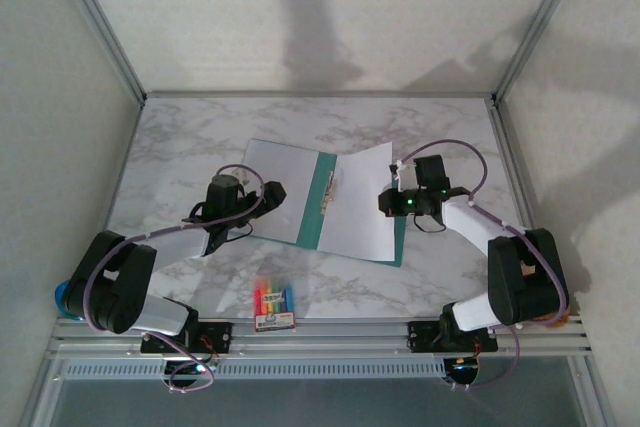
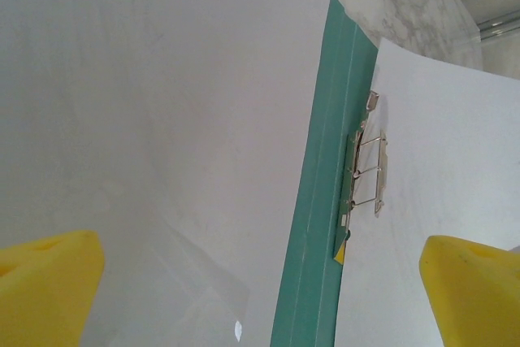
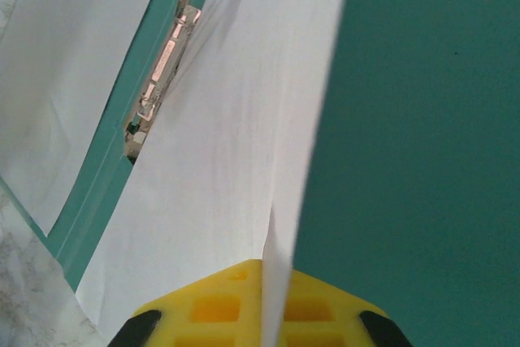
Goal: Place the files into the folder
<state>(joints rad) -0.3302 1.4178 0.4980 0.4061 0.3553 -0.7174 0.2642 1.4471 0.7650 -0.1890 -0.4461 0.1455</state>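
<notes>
The teal folder [image 1: 401, 246] lies open in the middle of the table, its spine [image 2: 321, 201] carrying a metal fastener [image 2: 370, 172]. One white file [image 1: 280, 192] lies flat on the left panel. A second file [image 1: 360, 202] covers the right panel, its right edge raised off the teal panel [image 3: 422, 119]. My right gripper [image 1: 398, 199] is shut on that raised edge; its yellow fingers [image 3: 203, 306] pinch the sheet [image 3: 236, 160]. My left gripper [image 1: 268, 195] hovers open over the left file, and its yellow fingertips [image 2: 45, 282] stand wide apart with nothing between them.
A small colourful crayon box [image 1: 274, 307] lies on the marble table [image 1: 180, 147] near the front edge, between the arm bases. Metal frame posts and white walls close in the table on three sides.
</notes>
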